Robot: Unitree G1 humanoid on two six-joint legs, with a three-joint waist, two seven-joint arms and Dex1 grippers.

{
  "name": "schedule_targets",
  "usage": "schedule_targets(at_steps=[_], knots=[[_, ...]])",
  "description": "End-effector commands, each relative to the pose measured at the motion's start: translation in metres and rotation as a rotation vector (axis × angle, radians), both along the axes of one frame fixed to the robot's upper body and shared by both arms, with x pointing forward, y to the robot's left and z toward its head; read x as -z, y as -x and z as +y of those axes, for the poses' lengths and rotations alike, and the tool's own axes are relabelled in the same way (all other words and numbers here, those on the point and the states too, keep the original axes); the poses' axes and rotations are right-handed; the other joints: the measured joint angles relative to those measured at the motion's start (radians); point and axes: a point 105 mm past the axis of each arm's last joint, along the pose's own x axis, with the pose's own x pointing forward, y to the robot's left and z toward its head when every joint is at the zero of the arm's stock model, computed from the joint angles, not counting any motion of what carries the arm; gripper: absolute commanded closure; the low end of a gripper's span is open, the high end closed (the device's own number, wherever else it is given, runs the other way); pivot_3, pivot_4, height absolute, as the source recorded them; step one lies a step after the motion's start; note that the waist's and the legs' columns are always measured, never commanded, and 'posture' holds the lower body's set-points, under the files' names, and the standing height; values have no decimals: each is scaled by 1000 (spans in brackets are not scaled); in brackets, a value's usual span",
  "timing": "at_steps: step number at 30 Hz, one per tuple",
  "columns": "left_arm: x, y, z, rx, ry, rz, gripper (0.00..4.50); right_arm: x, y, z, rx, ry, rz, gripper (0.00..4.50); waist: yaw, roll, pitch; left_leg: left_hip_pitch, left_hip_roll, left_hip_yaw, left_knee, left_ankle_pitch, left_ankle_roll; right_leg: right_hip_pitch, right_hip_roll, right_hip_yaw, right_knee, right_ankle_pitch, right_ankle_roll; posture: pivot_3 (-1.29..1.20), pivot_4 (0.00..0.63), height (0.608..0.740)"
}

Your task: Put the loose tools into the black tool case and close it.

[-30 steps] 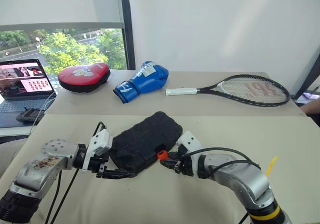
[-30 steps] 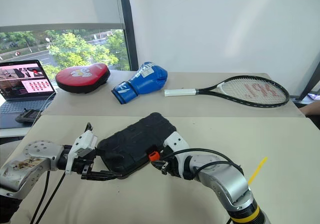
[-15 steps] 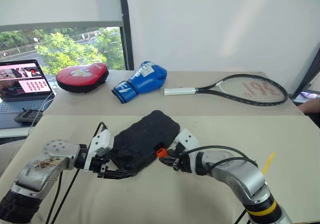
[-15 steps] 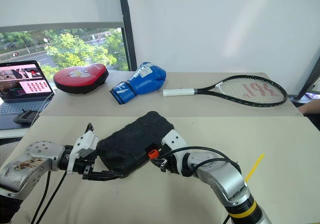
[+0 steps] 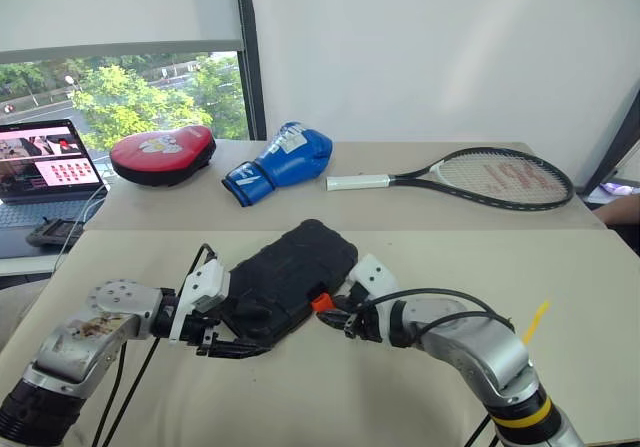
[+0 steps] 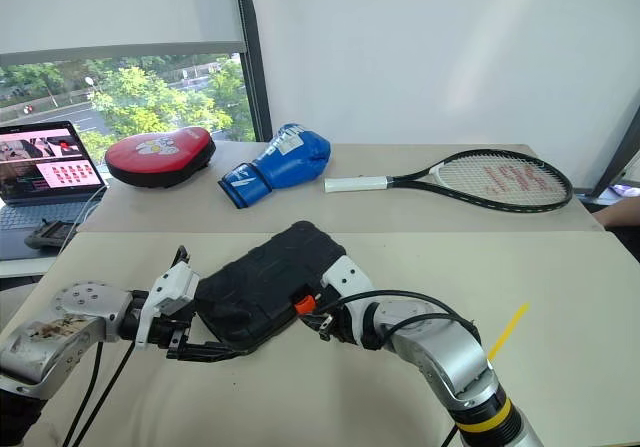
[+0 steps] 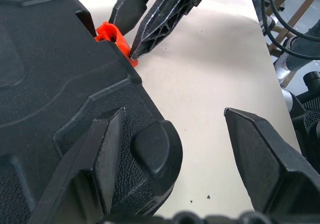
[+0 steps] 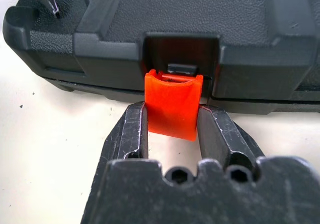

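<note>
The black tool case (image 5: 290, 272) lies closed on the beige table (image 5: 420, 267), with its orange latch (image 8: 172, 103) on the near edge. My right gripper (image 8: 172, 111) is shut on that latch, one finger on each side of it. My left gripper (image 7: 175, 116) stands open at the case's near left corner. One of its fingers (image 7: 107, 144) rests on the textured shell and the other hangs over bare table. The loose tools are out of view.
On the far table lie a tennis racket (image 5: 490, 177), a blue boxing glove (image 5: 285, 162) and a red mitt (image 5: 162, 152). A laptop (image 5: 45, 167) stands at the far left. A yellow strip (image 5: 537, 322) lies to the right of my right arm.
</note>
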Motion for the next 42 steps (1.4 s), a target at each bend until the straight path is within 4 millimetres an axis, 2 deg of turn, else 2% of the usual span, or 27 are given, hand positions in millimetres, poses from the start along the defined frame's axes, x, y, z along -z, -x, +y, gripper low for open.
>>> schedule_targets(at_steps=[1,6,8,12,13,16,18,21,24,27,35,42], knots=[[11,6,-4,17,-30,43,1113,-30,-8,7,14,-63,-124,3372,0,0,0,0,0,0,0,0,0,0,0,0,0,0,0,0,150,740],[12,6,-4,14,-29,43,1113,-25,-11,9,18,-61,-96,3372,-1,0,0,1,0,0,0,0,0,0,0,0,0,0,0,0,150,740],[12,6,-5,11,-25,45,1113,-25,-11,10,8,-72,-85,2371,-1,0,0,1,0,0,0,-1,1,0,1,1,1,0,0,0,150,740],[12,5,-5,5,-24,45,1113,-24,-9,4,9,-63,-88,1121,-1,0,0,2,1,0,0,-1,2,1,1,1,1,1,-1,0,150,740],[12,5,-5,4,-24,44,1113,-24,-8,2,10,-60,-91,905,-1,0,0,2,1,0,0,-1,2,1,1,1,1,1,-1,0,150,740],[13,4,-4,-3,-22,42,1113,-26,4,-11,-20,-54,-67,905,3,0,0,1,0,0,0,-1,2,1,1,1,1,0,-1,0,150,740],[13,3,-4,-5,-21,41,1113,-23,11,-19,-39,-34,-37,1309,4,0,0,1,1,0,0,-1,1,1,1,0,0,0,-1,0,150,740],[13,3,-4,-6,-20,40,1113,-11,18,-27,-74,30,15,2344,4,0,0,2,0,0,0,-1,1,2,0,0,-1,0,0,0,150,740],[13,3,-4,-9,-20,35,1113,-6,18,-29,-88,67,29,3322,4,1,0,2,0,0,0,-2,3,2,0,0,-1,0,-1,0,150,740],[13,2,-4,-12,-21,32,1113,-8,10,-23,-110,75,21,4334,2,0,0,2,1,0,0,-2,4,2,0,1,-1,0,-1,0,150,740],[13,2,-5,-14,-20,29,1113,-13,-25,11,-155,64,-8,4425,1,0,0,2,0,0,0,-2,3,2,1,1,-1,0,-1,0,150,740],[15,4,-5,-16,-14,35,1113,-15,-36,16,-156,32,-31,4425,-5,0,0,3,1,0,0,-1,3,2,1,1,1,1,-1,0,150,740]])
